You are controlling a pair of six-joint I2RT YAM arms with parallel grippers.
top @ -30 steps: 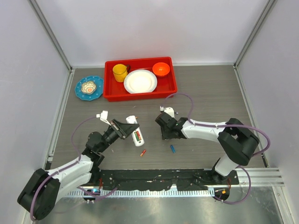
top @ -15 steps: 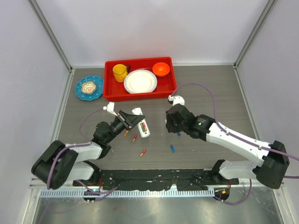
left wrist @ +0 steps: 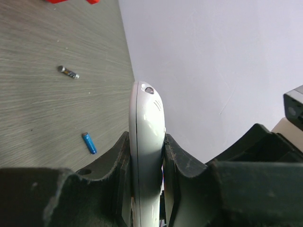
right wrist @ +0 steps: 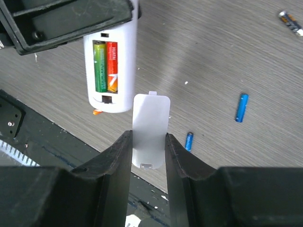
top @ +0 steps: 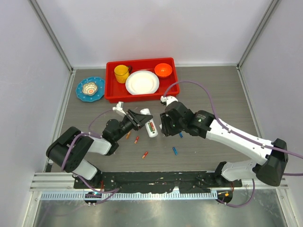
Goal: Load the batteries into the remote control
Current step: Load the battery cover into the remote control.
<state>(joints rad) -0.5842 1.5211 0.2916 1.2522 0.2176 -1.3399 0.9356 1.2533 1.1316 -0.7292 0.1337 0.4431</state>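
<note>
**Hold state.** My left gripper (left wrist: 146, 153) is pressed together on the slim white plastic remote control (right wrist: 110, 71). The grip sits at the end of the remote away from its battery recess. This leaves the recess uncovered and facing my right wrist camera. The remote is carried clear of the grey wood-grain table (top: 213, 90), so my other arm can reach its back.

**Recess contents.** A green cylindrical cell (right wrist: 99, 66) and an orange-red cylindrical cell (right wrist: 111, 66) lie side by side inside the remote's recess. I judge both slots filled, so the loading itself looks done.

**Second tool.** My right gripper (right wrist: 148, 142) pinches the small white rectangular plastic cover (right wrist: 150, 120) by its two long edges. The jaws are only as far apart as the cover is wide. The cover's tabbed end points toward the remote and lies just beside the remote's recess end. I cannot tell whether the two parts touch. Holding it by the edges keeps the tab free to enter its slot.

**Spare cells.** Two blue cells (right wrist: 242, 107) lie on the table on my right arm's side of the remote. Three small orange cells (top: 145, 154) lie nearer my bases than the remote.

**Next move, as I judge it.** Align the cover square to the remote's recess before sliding. A skewed tab could jam or push the remote out of my left grip.
</note>
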